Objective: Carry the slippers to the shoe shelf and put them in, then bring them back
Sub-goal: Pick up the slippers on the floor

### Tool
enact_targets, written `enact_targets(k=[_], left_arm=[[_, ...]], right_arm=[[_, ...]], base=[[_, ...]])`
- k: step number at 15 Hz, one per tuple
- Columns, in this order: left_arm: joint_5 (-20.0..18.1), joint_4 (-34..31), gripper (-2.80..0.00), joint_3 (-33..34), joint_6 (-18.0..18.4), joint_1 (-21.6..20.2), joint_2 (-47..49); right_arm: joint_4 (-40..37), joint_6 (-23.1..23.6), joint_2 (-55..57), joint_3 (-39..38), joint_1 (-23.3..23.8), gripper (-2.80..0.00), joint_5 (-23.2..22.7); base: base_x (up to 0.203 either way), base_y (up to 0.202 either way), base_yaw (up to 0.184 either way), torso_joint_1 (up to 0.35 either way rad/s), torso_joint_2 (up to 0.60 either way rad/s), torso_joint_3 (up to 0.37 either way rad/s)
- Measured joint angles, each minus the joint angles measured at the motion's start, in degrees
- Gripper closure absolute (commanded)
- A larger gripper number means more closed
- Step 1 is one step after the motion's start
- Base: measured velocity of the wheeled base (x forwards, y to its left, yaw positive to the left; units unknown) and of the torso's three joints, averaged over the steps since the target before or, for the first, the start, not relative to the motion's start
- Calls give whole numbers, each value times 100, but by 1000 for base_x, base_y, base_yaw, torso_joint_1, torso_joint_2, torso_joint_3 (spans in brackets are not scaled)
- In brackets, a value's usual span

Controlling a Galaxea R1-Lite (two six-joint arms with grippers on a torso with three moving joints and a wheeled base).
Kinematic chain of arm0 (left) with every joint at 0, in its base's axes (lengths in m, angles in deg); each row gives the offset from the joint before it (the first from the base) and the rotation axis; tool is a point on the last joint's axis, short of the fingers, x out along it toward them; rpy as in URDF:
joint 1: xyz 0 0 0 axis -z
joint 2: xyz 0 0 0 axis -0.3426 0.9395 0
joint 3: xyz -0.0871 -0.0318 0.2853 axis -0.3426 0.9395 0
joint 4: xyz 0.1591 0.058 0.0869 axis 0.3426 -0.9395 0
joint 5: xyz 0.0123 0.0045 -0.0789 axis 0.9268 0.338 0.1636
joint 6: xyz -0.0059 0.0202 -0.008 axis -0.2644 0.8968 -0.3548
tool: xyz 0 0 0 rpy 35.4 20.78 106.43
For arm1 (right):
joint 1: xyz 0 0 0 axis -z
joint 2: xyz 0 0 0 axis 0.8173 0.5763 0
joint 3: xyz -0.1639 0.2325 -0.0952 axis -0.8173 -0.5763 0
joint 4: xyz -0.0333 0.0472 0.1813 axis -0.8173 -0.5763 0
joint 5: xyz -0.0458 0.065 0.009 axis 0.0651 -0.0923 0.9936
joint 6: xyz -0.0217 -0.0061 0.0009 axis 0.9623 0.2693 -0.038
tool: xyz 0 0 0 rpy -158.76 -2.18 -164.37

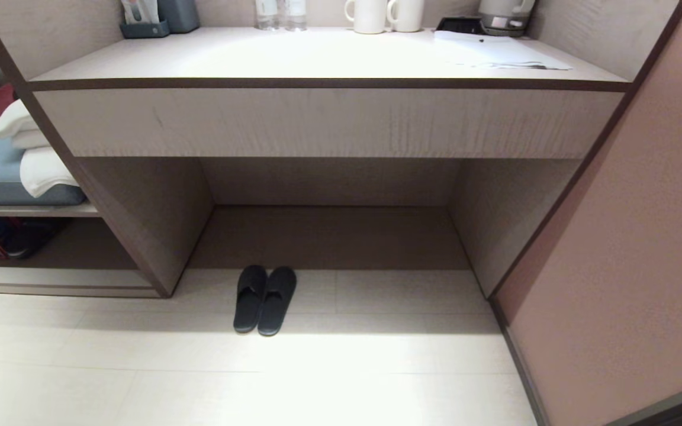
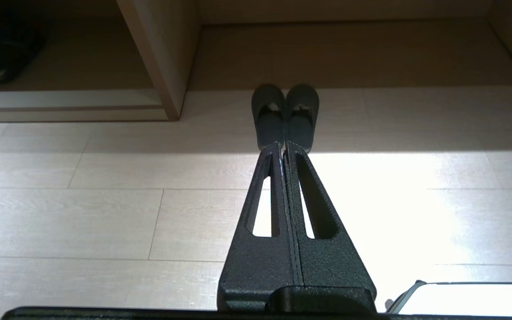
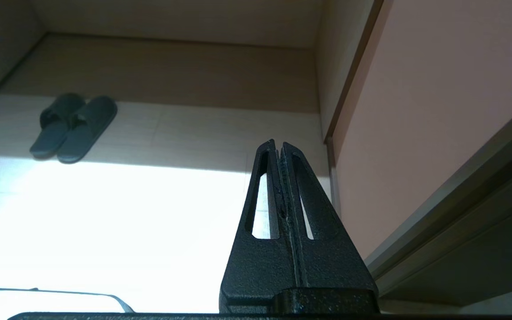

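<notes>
slippers [image 1: 264, 299] side by side on floor [image 1: 341, 367] before desk recess [image 1: 329, 236], shoe shelf [image 1: 57, 278] to their left

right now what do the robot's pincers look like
Both look alike: the left pincer and the right pincer are matte black with a grainy, speckled finish. Each has two long fingers tapering to a narrow tip, each finger with a slim slot cut through it, rising from a wider black base. No cables or markings show.

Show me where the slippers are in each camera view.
Head view: slippers on the floor, lower centre, before the desk recess.
Left wrist view: slippers just past the left gripper.
Right wrist view: slippers upper left, far from the right gripper.
Shared landmark: the recess's brown floor.
</notes>
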Motion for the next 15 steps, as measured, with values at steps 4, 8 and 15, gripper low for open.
enact_targets(k=[4, 8, 15], left_arm=[[0, -9, 0, -1, 1, 0, 0], [0, -9, 0, -1, 0, 0, 0], [3, -9, 0, -1, 0, 0, 0]], right_arm=[[0, 0, 0, 0, -2, 0, 2], [0, 0, 0, 0, -2, 0, 4], [0, 0, 0, 0, 0, 0, 6]], base=[[0, 0, 0, 3, 1, -198], [0, 0, 0, 5, 2, -198], [0, 0, 0, 4, 4, -199]])
